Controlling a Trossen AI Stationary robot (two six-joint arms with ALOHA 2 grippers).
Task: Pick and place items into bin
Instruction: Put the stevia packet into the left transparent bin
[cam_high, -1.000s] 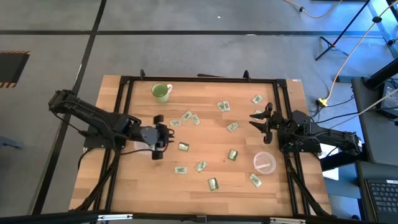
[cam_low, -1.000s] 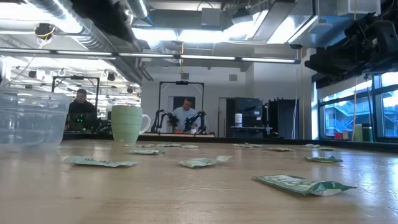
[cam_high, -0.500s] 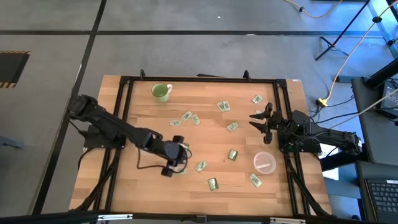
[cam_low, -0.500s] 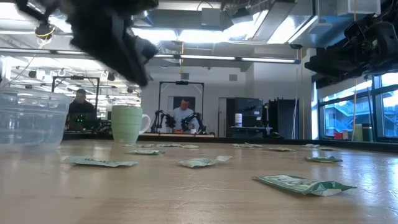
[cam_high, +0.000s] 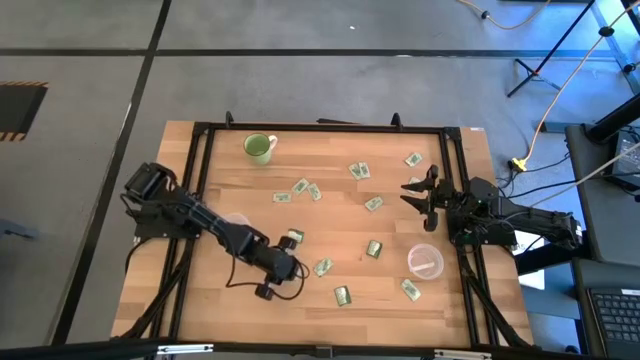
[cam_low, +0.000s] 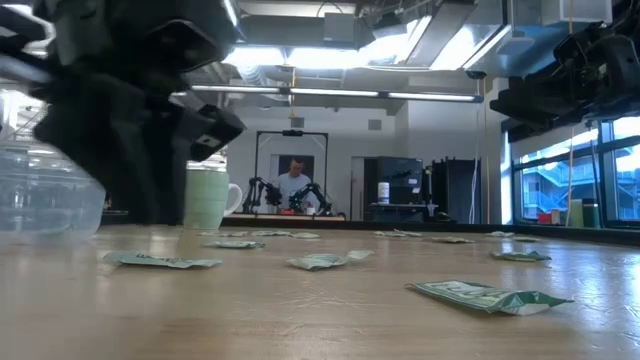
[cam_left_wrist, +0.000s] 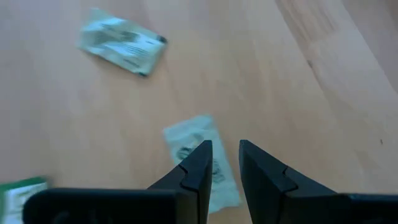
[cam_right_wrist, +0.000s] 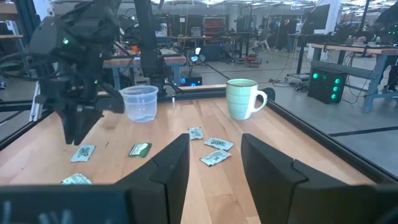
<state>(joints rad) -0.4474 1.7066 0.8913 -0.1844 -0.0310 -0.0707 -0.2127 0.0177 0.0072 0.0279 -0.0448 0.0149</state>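
Several small green-and-white packets lie flat across the wooden table, for instance one packet (cam_high: 294, 237) and another (cam_high: 322, 267). My left gripper (cam_high: 283, 268) hangs low over the table's near middle. In the left wrist view its fingers (cam_left_wrist: 222, 149) are narrowly open, and a pale packet (cam_left_wrist: 189, 140) lies flat just under one fingertip. A second packet (cam_left_wrist: 121, 43) lies farther off. My right gripper (cam_high: 415, 188) waits open at the table's right side, one finger over a packet. My left gripper points down from above over the pale packet's near end (cam_left_wrist: 217, 183), one finger (cam_left_wrist: 199, 163) covering part of it. The packet lies flat on the table. I cannot tell whether the fingertips touch it.
A clear plastic cup (cam_high: 425, 262) stands near the right arm and another clear cup (cam_high: 235, 222) beside the left arm. A light-green mug (cam_high: 258, 148) stands at the far left. A black frame (cam_high: 320, 128) runs round the table. Bare wood lies along the near edge.
My left arm has swung out from the table's left middle toward the near edge and the right, and has come down low over the table. In the low view it now fills the picture's left. The packets and my right arm have stayed where they were.
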